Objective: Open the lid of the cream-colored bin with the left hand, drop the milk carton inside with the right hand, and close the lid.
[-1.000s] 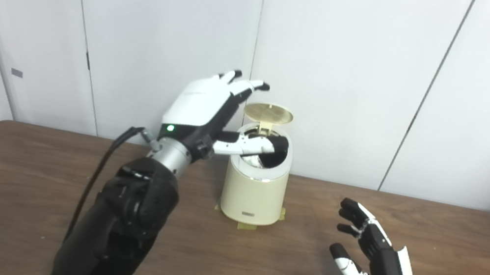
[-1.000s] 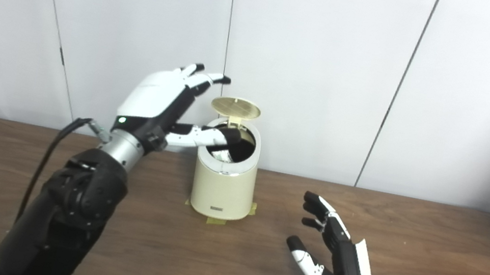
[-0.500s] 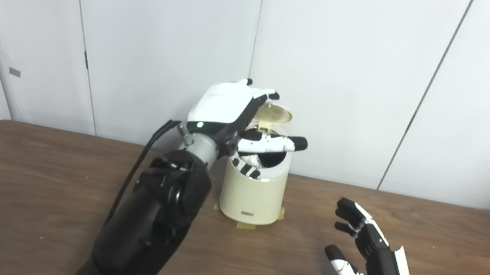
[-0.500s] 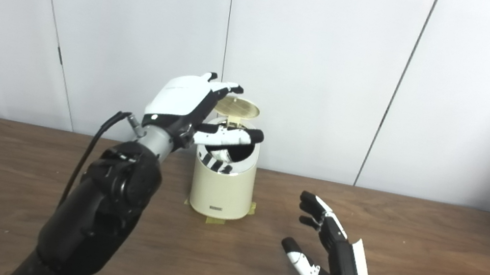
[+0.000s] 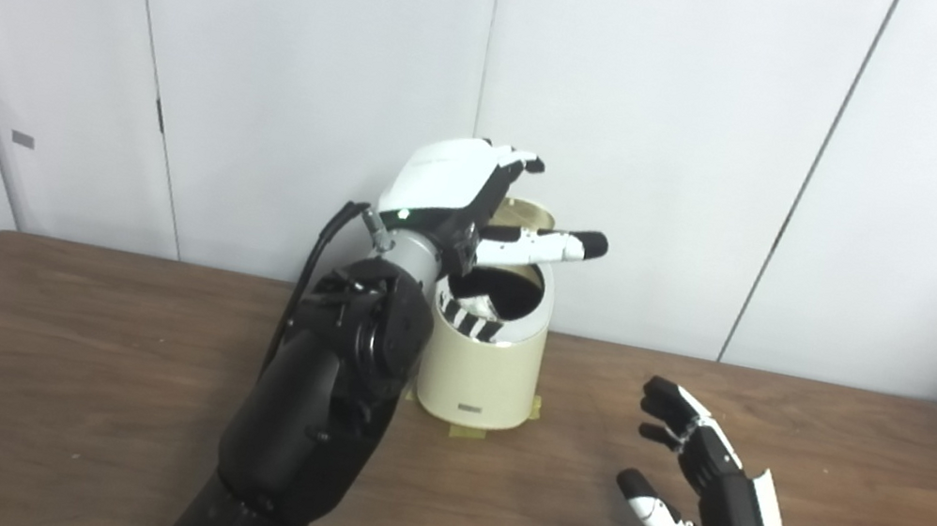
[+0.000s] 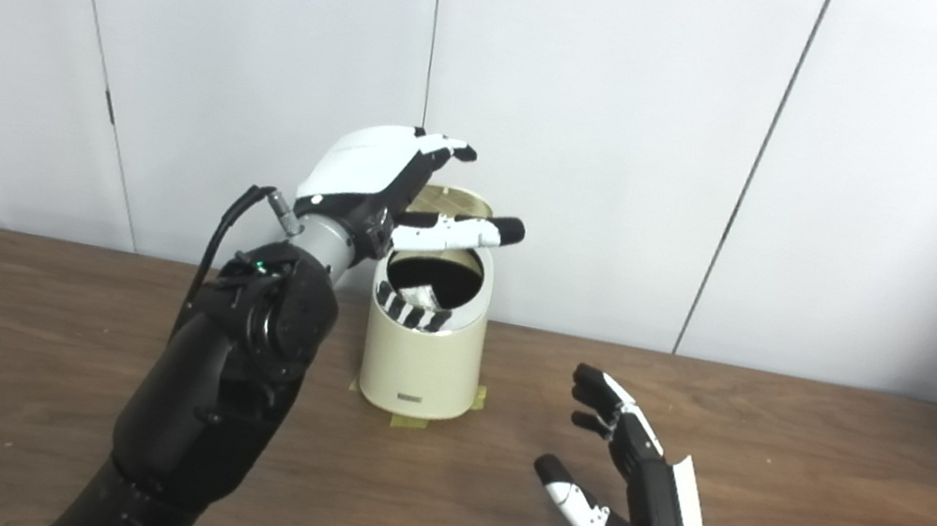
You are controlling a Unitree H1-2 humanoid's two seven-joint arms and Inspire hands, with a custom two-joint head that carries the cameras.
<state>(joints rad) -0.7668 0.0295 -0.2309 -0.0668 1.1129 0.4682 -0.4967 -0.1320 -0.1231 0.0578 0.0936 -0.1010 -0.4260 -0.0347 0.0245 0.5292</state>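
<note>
The lid (image 6: 452, 200) of the cream-colored bin (image 6: 420, 360) stands raised at the back of the opening, hinged at the far rim, and I judge it a thin, light plastic disc that will swing down at a slight touch; a push on its upper edge or its back face should serve better than any grip. The bin itself looks light as well, but yellowish tape tabs (image 6: 407, 421) show at its base on the table (image 6: 817, 512), so I expect it to stay put under a gentle press. Inside the opening I see something white, which I take for the milk carton lying low in the bin; I cannot make out more of it.

My left hand (image 5: 452, 189) is above and behind the bin mouth, fingers spread and holding nothing. Its fingertips (image 5: 531, 162) hang over the top edge of the lid, and the thumb (image 5: 553, 243) reaches across in front of the lid, over the opening. Whether any finger touches the lid I cannot tell.

My right hand (image 6: 641, 511) waits over the table, well apart from the bin to its right, palm turned inward, fingers loosely parted, empty.
</note>
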